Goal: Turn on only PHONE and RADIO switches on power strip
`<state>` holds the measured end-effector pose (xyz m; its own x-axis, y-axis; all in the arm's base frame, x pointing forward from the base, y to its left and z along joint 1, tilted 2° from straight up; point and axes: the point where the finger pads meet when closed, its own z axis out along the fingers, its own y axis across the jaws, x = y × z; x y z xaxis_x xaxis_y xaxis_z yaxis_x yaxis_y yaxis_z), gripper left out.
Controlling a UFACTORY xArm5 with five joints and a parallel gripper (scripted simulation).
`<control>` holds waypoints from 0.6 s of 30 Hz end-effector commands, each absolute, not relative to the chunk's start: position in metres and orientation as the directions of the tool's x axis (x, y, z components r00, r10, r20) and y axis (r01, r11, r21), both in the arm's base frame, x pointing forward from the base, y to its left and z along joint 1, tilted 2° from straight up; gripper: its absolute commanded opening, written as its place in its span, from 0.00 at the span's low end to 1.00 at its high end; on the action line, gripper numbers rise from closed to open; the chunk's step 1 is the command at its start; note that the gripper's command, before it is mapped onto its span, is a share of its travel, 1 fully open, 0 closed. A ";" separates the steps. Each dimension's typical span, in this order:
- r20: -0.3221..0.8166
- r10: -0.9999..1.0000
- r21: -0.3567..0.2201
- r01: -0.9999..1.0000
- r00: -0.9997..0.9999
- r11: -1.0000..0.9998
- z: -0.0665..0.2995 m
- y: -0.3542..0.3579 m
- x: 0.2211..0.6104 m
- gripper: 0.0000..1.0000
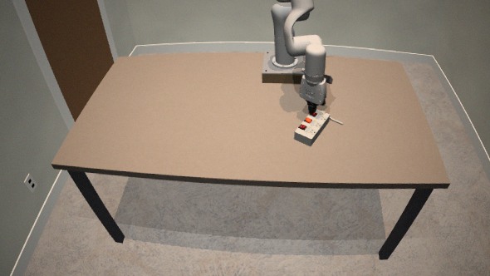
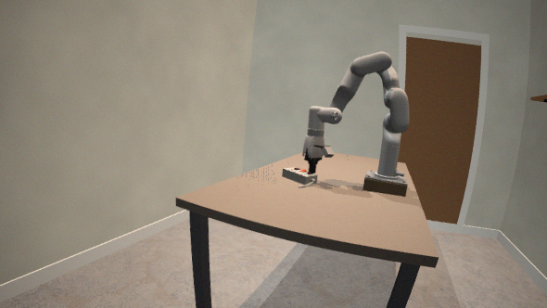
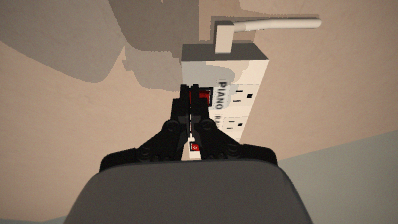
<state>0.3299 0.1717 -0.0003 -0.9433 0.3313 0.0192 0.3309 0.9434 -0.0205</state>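
A white power strip (image 1: 319, 125) (image 2: 293, 174) (image 3: 246, 70) lies flat, the right way up, on the right part of the brown table (image 1: 187, 120). It has three rocker switches in a row. My gripper (image 1: 312, 110) (image 2: 312, 170) (image 3: 190, 96) is shut and points straight down, its tips on the left edge of the dark red switch (image 1: 315, 114) (image 3: 204, 96) labelled PIANO, at the cable end. The middle switch (image 1: 308, 120) glows orange. The end switch (image 1: 302, 127) is red. Another red switch (image 3: 195, 147) shows between my fingers' links. The other labels are mostly hidden by my fingers.
The strip's short white cable (image 1: 337, 120) (image 3: 280, 23) sticks out toward the right. The arm's base plate (image 1: 278, 71) (image 2: 386, 185) stands at the table's far edge behind the strip. A brown door (image 1: 71, 46) is at the back left.
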 end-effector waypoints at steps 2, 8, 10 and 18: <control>0.014 0.333 -0.015 0.333 -0.943 0.943 0.014 0.173 0.333 0.00; 0.014 0.333 -0.015 0.333 -0.943 0.943 0.030 0.173 0.333 0.00; 0.014 0.333 -0.015 0.333 -0.943 0.943 0.034 0.173 0.333 0.00; 0.014 0.333 -0.015 0.333 -0.943 0.943 0.036 0.173 0.333 0.00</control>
